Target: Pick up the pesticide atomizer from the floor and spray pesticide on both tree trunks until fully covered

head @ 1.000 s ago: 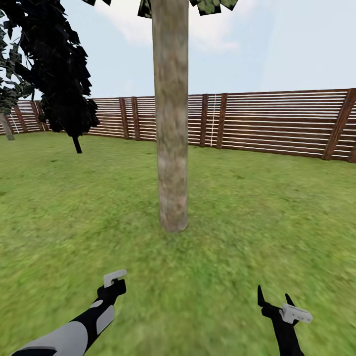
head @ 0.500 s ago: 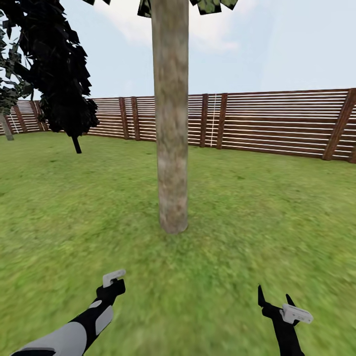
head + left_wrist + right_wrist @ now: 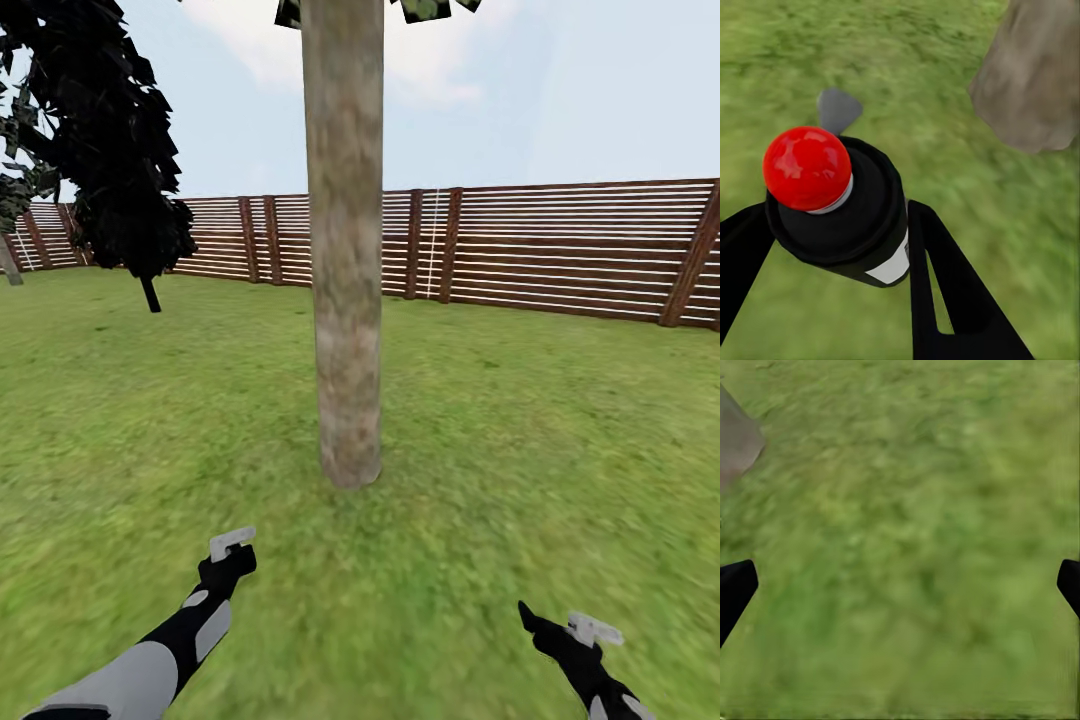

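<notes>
The thick grey-brown tree trunk has a rough, mottled, bark-like skin, pale and matt, blotched darker toward its flared base. The green grass lawn looks soft and blurry, a matt mottled green without sheen. The brown horizontal-slat fence along the lawn's far edge reads as wood, flat and dull. In the left wrist view, the small near-black bottle looks like smooth plastic with a satin finish, carries a white paper-like label, and is topped by a glossy red dome with bright highlights. The 2 black fingers beside it are smooth and matt.
</notes>
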Motion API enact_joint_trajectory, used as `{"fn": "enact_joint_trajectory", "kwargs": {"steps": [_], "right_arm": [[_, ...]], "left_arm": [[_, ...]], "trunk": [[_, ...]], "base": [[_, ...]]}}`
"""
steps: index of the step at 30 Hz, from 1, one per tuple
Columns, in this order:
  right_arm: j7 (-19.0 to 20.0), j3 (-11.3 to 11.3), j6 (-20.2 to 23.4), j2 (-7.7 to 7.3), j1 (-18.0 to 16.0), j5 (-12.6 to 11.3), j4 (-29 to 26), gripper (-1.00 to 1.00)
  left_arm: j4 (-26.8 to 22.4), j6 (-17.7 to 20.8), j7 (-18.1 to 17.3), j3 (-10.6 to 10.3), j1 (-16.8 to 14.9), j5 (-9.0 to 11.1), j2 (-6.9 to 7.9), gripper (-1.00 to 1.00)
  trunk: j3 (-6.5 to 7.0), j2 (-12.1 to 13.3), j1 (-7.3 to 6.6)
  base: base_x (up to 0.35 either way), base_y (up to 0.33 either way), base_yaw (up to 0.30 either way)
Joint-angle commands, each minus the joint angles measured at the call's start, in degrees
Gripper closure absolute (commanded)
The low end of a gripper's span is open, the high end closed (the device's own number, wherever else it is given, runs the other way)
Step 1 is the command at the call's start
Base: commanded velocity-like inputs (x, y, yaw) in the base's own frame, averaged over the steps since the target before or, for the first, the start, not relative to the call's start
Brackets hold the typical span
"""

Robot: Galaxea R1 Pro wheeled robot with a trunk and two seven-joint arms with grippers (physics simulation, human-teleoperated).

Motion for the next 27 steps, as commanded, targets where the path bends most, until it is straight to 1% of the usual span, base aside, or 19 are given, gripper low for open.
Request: {"fn": "enact_joint_trajectory", "kwargs": {"steps": [1,3,4,8,11,12,13,15,16,17,18,19,20,21,23,24,25,26,27], "right_arm": [[0.03,1.93,3.03,0.0,0.01,0.01,-1.19,-1.0],[0.12,5.95,7.08,-0.03,0.01,-0.13,-2.54,-1.0],[0.15,7.04,8.04,-0.01,0.01,-0.23,-2.87,-1.0],[0.09,8.21,8.78,0.0,0.01,-0.26,-3.24,-1.0],[-0.01,8.18,8.42,0.09,0.01,-0.14,-7.91,-1.0],[-0.04,8.2,8.36,0.16,0.01,-0.08,-9.53,-1.0],[-0.11,8.43,8.31,0.29,0.01,0.01,-11.88,-1.0],[0.09,10.79,8.78,0.18,0.01,0.07,-14.99,-1.0],[0.21,13.15,9.08,0.02,0.01,0.05,-15.75,-1.0],[0.39,17.6,9.82,-0.19,0.01,0.03,-16.61,-1.0],[1.29,22.51,10.94,-0.42,0.01,0.02,-17.95,-1.0],[3.57,27.15,12.82,-0.59,0.01,0.02,-19.16,-1.0],[5.68,29.53,14.5,-0.71,0.01,0.02,-19.62,-1.0],[9.55,31.97,17.66,-0.85,0.01,0.02,-20.01,-1.0],[15.44,33.53,21.93,-0.93,-0.17,0.05,-20.26,-1.0],[19.3,34.08,23.97,-0.96,-0.39,0.07,-20.42,-1.0],[21.23,34.31,24.75,-0.97,-0.48,0.08,-20.55,-1.0],[24.5,34.72,25.58,-0.98,-0.61,0.09,-20.75,-1.0],[27.23,35.39,25.88,-0.98,-0.65,0.1,-20.94,-1.0]], "left_arm": [[-0.01,0.0,0.01,-0.01,0.0,-0.02,-0.01,1.0],[-0.01,0.0,0.01,-0.01,0.0,-0.02,0.03,1.0],[-0.01,0.0,0.01,-0.01,0.0,-0.02,0.05,1.0],[-0.01,0.0,0.01,-0.01,0.0,-0.02,0.06,1.0],[-1.12,0.03,-0.01,-0.17,0.0,-0.44,0.09,1.0],[-2.18,0.07,-0.03,-0.27,0.0,-0.95,0.11,1.0],[-4.34,0.22,-0.01,-0.52,-0.02,-2.56,0.13,1.0],[-7.89,2.35,-0.01,-1.35,-0.06,-8.04,0.09,1.0],[-9.09,4.42,-0.18,-1.56,-0.07,-11.1,-0.03,1.0],[-11.09,8.05,-1.52,-1.75,-0.08,-15.77,-0.2,1.0],[-13.35,11.37,-4.85,-1.85,-0.1,-19.63,-0.31,1.0],[-15.55,14.37,-10.26,-1.89,-0.16,-22.5,-0.3,1.0],[-16.8,16.22,-14.37,-1.91,-0.21,-23.87,-0.26,1.0],[-18.19,18.88,-20.91,-1.92,-0.36,-25.49,-0.16,1.0],[-19.08,21.44,-29.46,-1.91,-0.57,-27.74,0.0,1.0],[-19.38,22.4,-35.02,-1.88,-0.9,-30.21,0.12,1.0],[-19.5,22.78,-38.21,-1.89,-1.22,-32.28,0.16,1.0],[-19.57,23.19,-45.38,-1.87,-2.01,-38.23,0.21,1.0],[-19.61,23.32,-50.92,-1.86,-2.45,-42.88,0.22,1.0]], "trunk": [[0.0,0.0,0.0],[0.0,0.0,0.0],[0.0,0.0,0.0],[0.0,0.0,0.0],[0.0,0.0,0.0],[0.0,0.0,0.0],[0.0,0.0,0.0],[0.0,0.0,0.0],[0.0,0.0,0.0],[0.0,0.0,0.0],[0.0,0.0,0.0],[0.0,0.0,0.0],[0.0,0.0,0.0],[0.0,0.0,0.0],[0.0,0.0,0.0],[0.0,0.0,0.0],[0.0,0.0,0.0],[0.0,0.0,0.0],[0.0,0.0,0.0]], "base": [[0.081,0.0,0.0],[0.137,0.0,0.0],[0.191,0.0,0.0],[0.166,0.0,0.0],[0.033,0.0,0.0],[0.013,0.0,0.0],[0.007,0.0,0.0],[0.003,0.0,0.0],[0.001,0.0,0.0],[0.0,0.0,0.0],[0.0,0.0,0.0],[0.0,0.0,0.0],[0.0,0.0,0.0],[0.0,0.0,0.0],[0.0,0.0,0.0],[0.0,0.0,0.0],[0.0,0.0,0.0],[0.0,0.0,0.0],[0.0,0.0,0.0]]}}
